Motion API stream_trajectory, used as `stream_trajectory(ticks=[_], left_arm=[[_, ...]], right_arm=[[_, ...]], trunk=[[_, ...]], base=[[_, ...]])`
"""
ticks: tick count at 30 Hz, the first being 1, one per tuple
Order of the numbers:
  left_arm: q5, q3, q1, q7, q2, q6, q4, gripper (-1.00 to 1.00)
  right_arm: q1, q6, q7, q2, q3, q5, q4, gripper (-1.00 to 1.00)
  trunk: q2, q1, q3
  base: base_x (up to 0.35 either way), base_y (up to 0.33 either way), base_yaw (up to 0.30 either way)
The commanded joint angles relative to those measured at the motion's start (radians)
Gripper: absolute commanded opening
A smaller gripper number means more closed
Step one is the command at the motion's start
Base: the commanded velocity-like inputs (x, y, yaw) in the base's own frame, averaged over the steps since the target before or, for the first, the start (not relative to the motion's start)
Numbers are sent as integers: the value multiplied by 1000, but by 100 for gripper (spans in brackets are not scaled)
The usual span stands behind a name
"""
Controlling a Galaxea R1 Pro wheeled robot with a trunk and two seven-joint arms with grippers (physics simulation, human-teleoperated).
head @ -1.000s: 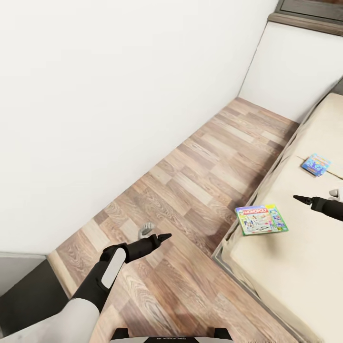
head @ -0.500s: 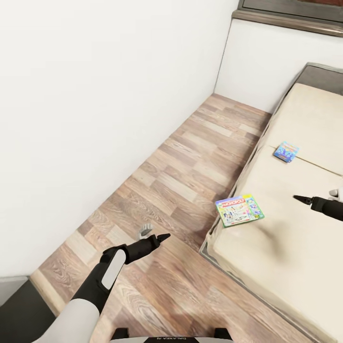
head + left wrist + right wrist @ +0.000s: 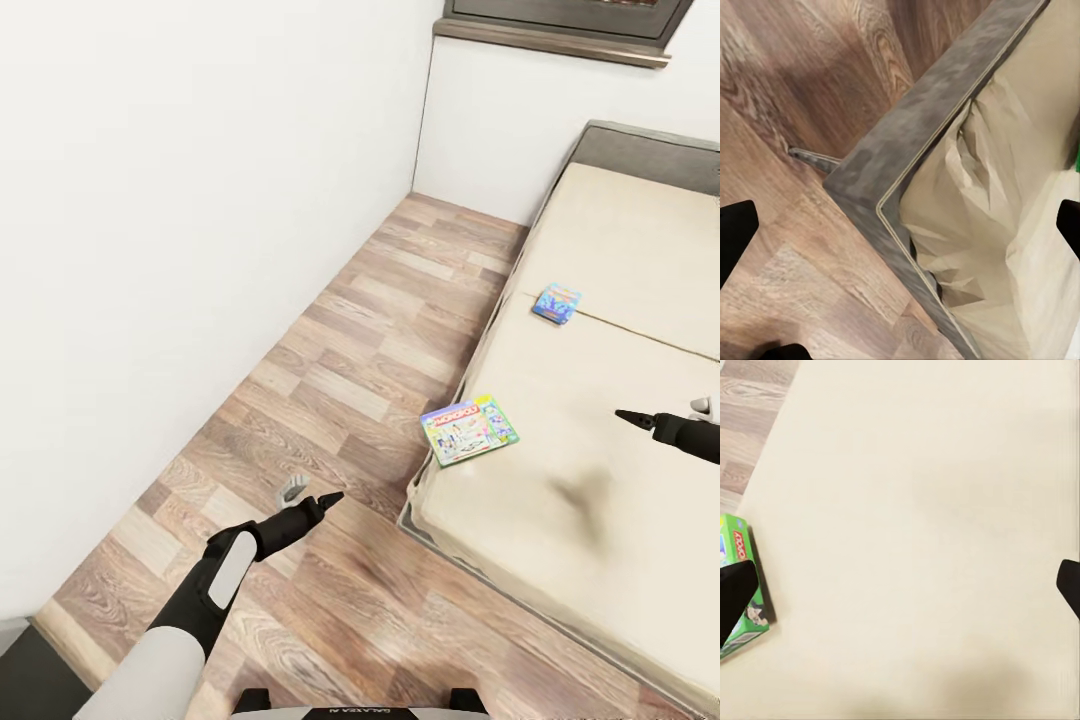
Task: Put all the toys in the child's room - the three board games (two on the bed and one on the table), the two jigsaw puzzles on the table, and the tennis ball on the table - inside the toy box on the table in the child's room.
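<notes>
One bed (image 3: 600, 480), a beige mattress on a thin grey frame, is seen beside the wood-plank floor (image 3: 380, 380), and two board games are counted on it: a green-edged one (image 3: 469, 430) lying flat near the mattress's corner and a smaller blue one (image 3: 557, 302) well apart, farther up the mattress. Two arms are seen: the left end effector (image 3: 325, 500) is held released over the floor, the right end effector (image 3: 630, 417) is held released above the mattress, and nothing is grasped by either.
</notes>
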Motion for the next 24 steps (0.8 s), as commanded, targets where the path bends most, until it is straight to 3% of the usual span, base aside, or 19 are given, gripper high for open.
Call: stream_trajectory(ticks=[1,12,17,24], left_arm=[[6,9,-3,-1,0,1,9,100],[8,29,-31,-38,6,-11,90,100],[5,34,-51,-146,16,-12,147,100],[4,36,-61,-223,25,-15,183,100]], right_arm=[[-1,7,2,0,-1,-3,0,100],[-1,7,2,1,-1,-4,-1,100],[-1,7,1,1,-1,-4,-1,100],[-1,7,1,1,-1,-4,-1,100]], trunk=[[0,0,-1],[0,0,-1],[0,0,-1],[0,0,-1]], base=[[0,0,-74],[0,0,-39],[0,0,-12],[0,0,-5]])
